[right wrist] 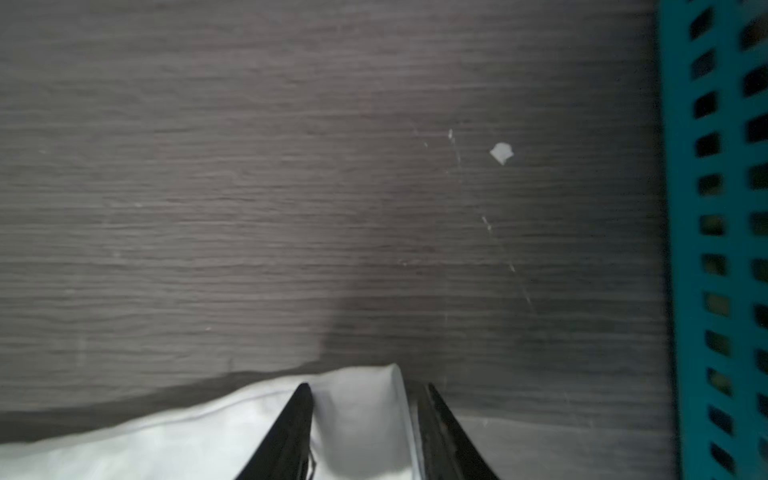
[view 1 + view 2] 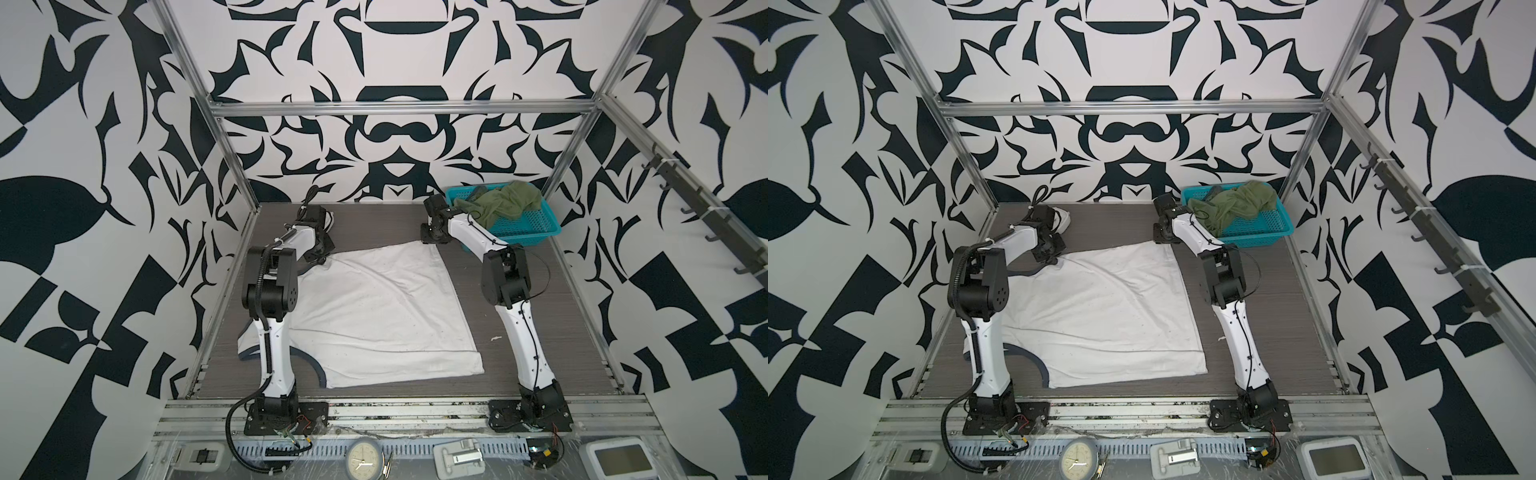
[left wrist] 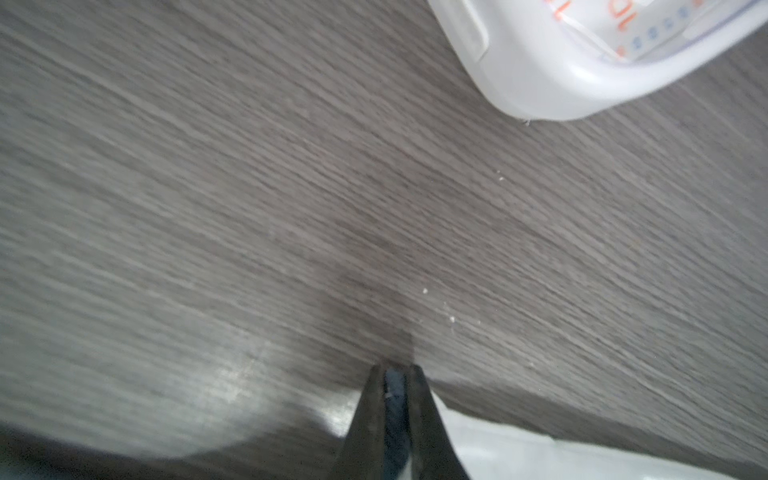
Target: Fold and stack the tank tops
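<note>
The white tank top (image 2: 382,307) lies spread flat across the middle of the table (image 2: 540,332), and the olive tank top (image 2: 503,203) sits bunched in the teal basket (image 2: 536,235) at the far right corner. My left gripper (image 3: 395,370) is pinched tight on its navy-trimmed far left corner, and my right gripper (image 1: 368,386) stands partly open astride the far right corner. Bare table runs along the far and right edges.

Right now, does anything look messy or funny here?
Yes. The green tank top is crumpled in the teal basket, spilling over its rim. The white tank top lies wrinkled and crooked on the table, and a tiny white scrap sits beside the right arm.
</note>
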